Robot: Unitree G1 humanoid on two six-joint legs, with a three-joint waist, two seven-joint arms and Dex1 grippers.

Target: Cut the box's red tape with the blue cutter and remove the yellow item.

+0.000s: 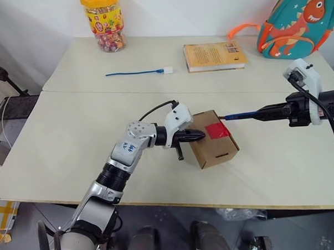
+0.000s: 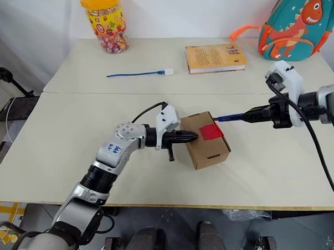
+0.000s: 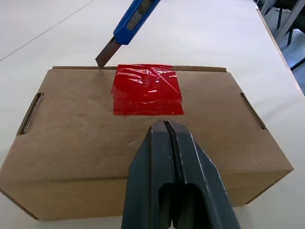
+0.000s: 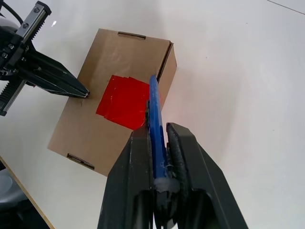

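Note:
The brown cardboard box (image 1: 215, 148) lies closed near the middle of the table, with the red tape (image 1: 217, 130) over its lid seam. My left gripper (image 1: 202, 135) is shut with nothing in it, its tips pressed on the lid just beside the tape (image 3: 147, 90). My right gripper (image 1: 264, 114) comes in from the right, shut on the blue cutter (image 1: 237, 116). The cutter's blade (image 3: 106, 56) meets the box's far top edge, right next to the tape's corner. The yellow item is hidden.
A candy jar (image 1: 102, 22), a thin blue cable (image 1: 137, 72), a yellow-orange book (image 1: 214, 55) and a dinosaur backpack (image 1: 298, 22) sit along the back of the table. The table's front edge (image 1: 176, 203) runs close below the box.

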